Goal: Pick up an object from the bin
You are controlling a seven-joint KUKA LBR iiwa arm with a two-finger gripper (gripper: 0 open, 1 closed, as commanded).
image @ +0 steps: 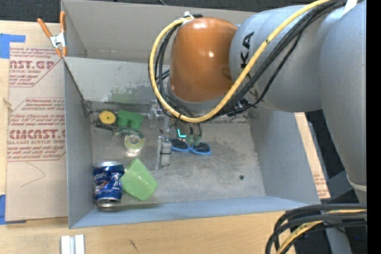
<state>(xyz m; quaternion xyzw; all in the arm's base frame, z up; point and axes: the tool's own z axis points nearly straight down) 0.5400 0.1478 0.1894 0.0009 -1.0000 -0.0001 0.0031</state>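
Dark flooring frames a grey metal bin (226, 181), where we count six loose things, one of each kind. From the left, a blue drinks can (108, 184) lies in the near-left corner. A small yellow disc (107, 118) sits by the far wall, and a dark green block (130, 120) is just beside it. A clear round lid-like piece (133, 142) lies nearer us. A pale green plastic cup (141, 180) lies tipped against the can.

Mid-bin, the gripper (177, 149) hangs low under the arm's orange cover, close to the floor. A flat blue plastic piece (199, 149) lies just at its right. We cannot tell whether the gripper is open or closed, and we see nothing held in it.

We judge the blue piece the nearest candidate. To take it well, the gripper should centre over it, go right down to the floor because the piece lies so flat, close across its narrow width, and lift straight up, clear of the walls.
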